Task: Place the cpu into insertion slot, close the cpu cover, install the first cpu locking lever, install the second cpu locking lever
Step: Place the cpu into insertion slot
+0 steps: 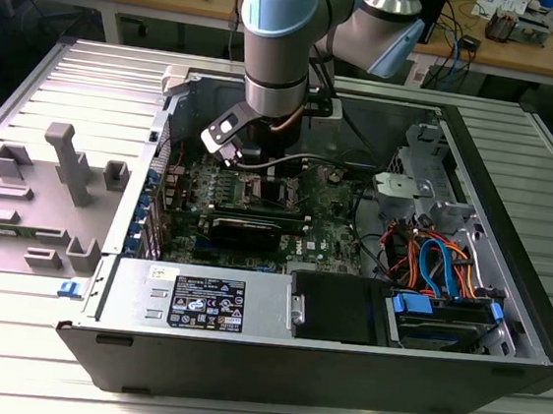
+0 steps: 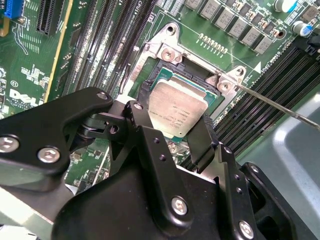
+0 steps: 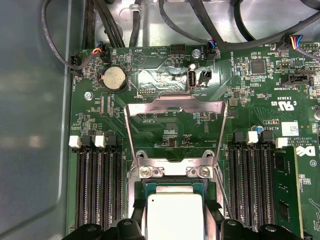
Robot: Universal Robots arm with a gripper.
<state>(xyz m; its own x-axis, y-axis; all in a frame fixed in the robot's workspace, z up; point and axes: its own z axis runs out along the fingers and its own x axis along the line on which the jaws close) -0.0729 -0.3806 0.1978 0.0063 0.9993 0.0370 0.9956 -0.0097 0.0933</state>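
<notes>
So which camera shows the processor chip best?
The second wrist view: the chip sits mid-picture, metal top nearly whole. The first wrist view cuts it off at the frame edge. In the exterior view the arm covers that part of the board.

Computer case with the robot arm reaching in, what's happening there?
The robot arm has its jaws on two sides of the cpu, right at the insertion slot on the green motherboard. Whether the chip is fully seated I cannot tell. The cpu cover is swung open, not yet closed.
</notes>
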